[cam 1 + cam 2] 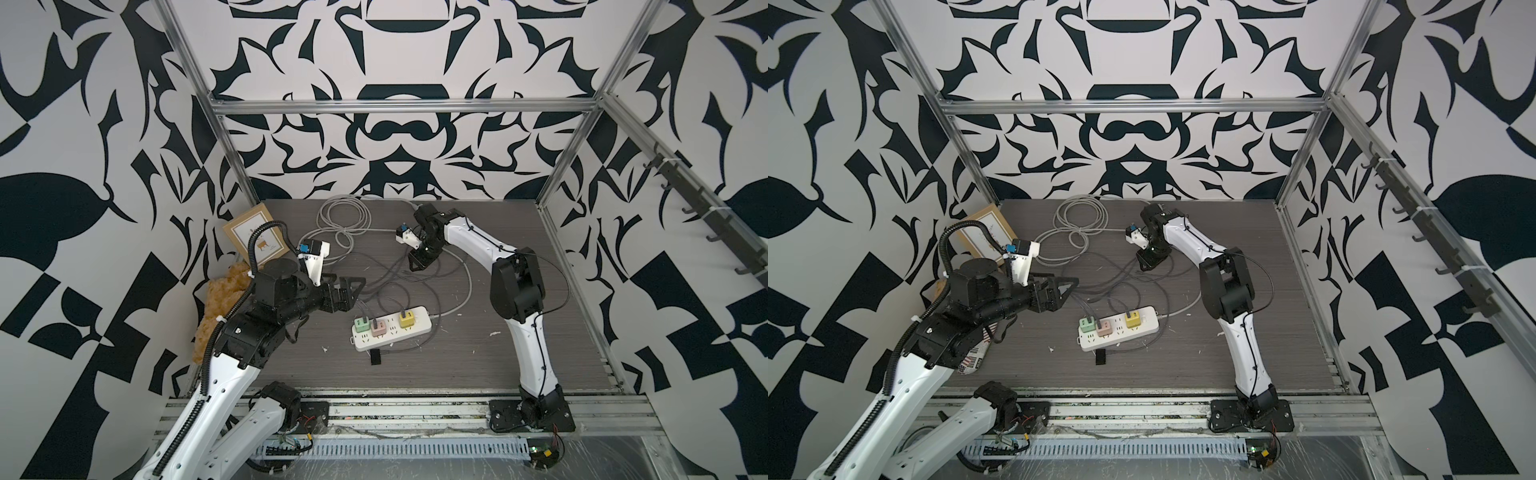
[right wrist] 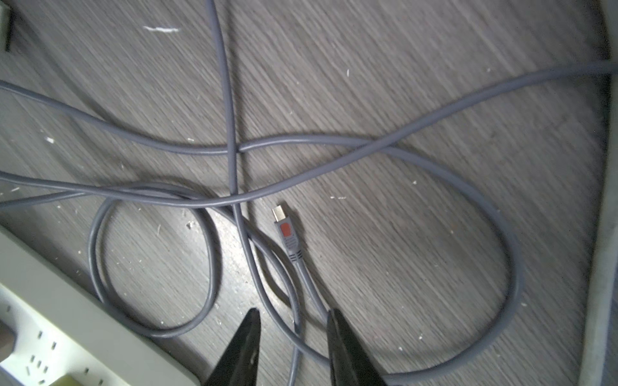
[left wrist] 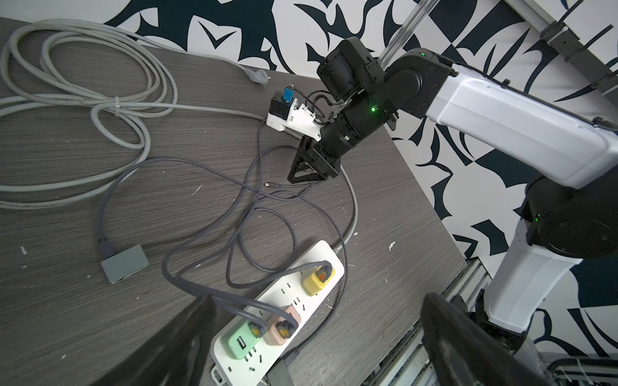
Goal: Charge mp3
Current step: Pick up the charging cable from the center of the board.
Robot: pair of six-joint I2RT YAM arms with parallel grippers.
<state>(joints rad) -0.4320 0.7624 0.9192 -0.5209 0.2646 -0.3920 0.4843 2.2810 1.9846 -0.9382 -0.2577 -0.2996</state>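
1. With twelve o'clock toward the back wall, the left arm (image 1: 216, 395) rose nearest the camera from the seven o'clock corner of the table (image 1: 457, 365).
2. The left gripper (image 1: 358, 293) hung above the table at eleven o'clock of the white power strip (image 1: 392, 332). Its fingers (image 3: 187, 334) stood wide apart and held nothing.
3. The power strip lay near the table's middle. A green charger cube (image 1: 362, 324) sat at its nine o'clock end, with a pink charger cube (image 1: 379, 328) just beside it. A yellow charger cube (image 1: 406, 321) sat toward the three o'clock end. Each cube had a dark grey cable plugged into it.
4. A small black rectangular device (image 1: 376, 357) lay flat just beside the strip at six o'clock.
5. The right gripper (image 2: 294, 312) pointed down at the table between twelve and one o'clock of the strip. Its fingers (image 2: 247, 337) stood narrowly apart, with a clear gap between them. Grey cables ran through that gap, and neither finger visibly pressed them.
6. A loose grey cable plug (image 2: 287, 230) with an orange mark lay on the table just ahead of those fingertips.
7. The left wrist view showed a flat grey box (image 3: 124, 264) on the table with a grey cable plugged into it.
8. A coiled pale cord (image 1: 343, 220) lay at eleven o'clock, well apart from the strip. A framed picture (image 1: 255, 237) leaned at ten o'clock, and a tan fuzzy object (image 1: 216, 303) sat at nine o'clock by the wall.
9. I could not tell where the mp3 was, since no view showed it.
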